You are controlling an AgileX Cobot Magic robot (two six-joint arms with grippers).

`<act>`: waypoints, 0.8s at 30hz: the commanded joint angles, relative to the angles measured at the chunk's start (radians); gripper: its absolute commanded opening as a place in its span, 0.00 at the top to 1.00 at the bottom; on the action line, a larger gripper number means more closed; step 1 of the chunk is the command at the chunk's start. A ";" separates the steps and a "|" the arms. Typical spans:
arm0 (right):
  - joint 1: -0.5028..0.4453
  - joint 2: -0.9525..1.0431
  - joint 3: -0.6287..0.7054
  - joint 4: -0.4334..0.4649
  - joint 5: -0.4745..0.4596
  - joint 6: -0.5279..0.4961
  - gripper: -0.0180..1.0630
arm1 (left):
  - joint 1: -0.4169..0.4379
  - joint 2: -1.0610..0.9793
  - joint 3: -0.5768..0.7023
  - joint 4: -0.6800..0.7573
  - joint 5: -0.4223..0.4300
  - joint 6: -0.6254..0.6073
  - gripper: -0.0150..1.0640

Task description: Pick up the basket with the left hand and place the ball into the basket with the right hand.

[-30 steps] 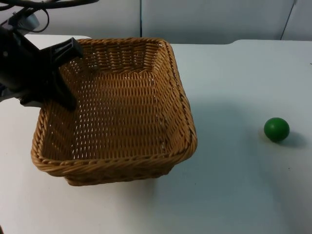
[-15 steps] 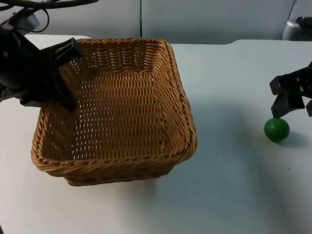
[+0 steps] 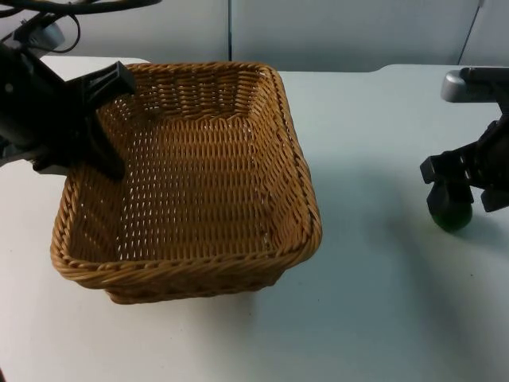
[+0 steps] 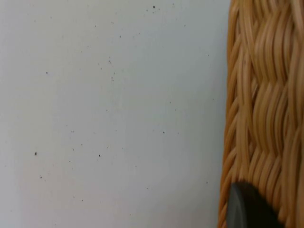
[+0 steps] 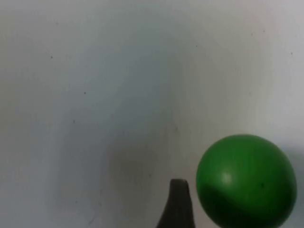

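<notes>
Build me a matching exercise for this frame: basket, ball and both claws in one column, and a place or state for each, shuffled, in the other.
Things:
1. basket
2. ball
3. left claw
4. right claw

Places or states:
A. lowered over the ball at the table's right side
B. green, resting on the white table
C. at the basket's far-left rim
D. woven wicker, nothing inside it

Pairs: 1-D, 2-B, 3-C, 4-A
</notes>
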 commanded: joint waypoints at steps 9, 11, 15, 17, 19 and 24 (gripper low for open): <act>0.004 0.051 -0.007 0.001 -0.044 0.004 0.37 | 0.000 -0.018 0.003 -0.025 0.007 0.000 0.99; 0.006 0.063 -0.007 0.009 -0.053 0.004 0.37 | 0.000 -0.018 0.003 -0.025 0.007 0.000 0.99; 0.015 0.074 -0.007 0.024 -0.078 0.004 0.44 | 0.000 -0.018 0.003 -0.025 0.007 0.000 0.99; 0.020 0.074 -0.007 0.024 -0.095 0.002 0.58 | 0.000 -0.018 0.003 -0.027 0.012 0.000 0.99; 0.020 0.074 -0.007 0.024 -0.105 -0.003 0.68 | 0.000 -0.018 0.003 -0.034 0.012 0.000 0.99; 0.022 0.068 -0.096 0.022 -0.007 -0.058 0.99 | 0.000 -0.018 0.003 -0.049 0.028 0.000 0.99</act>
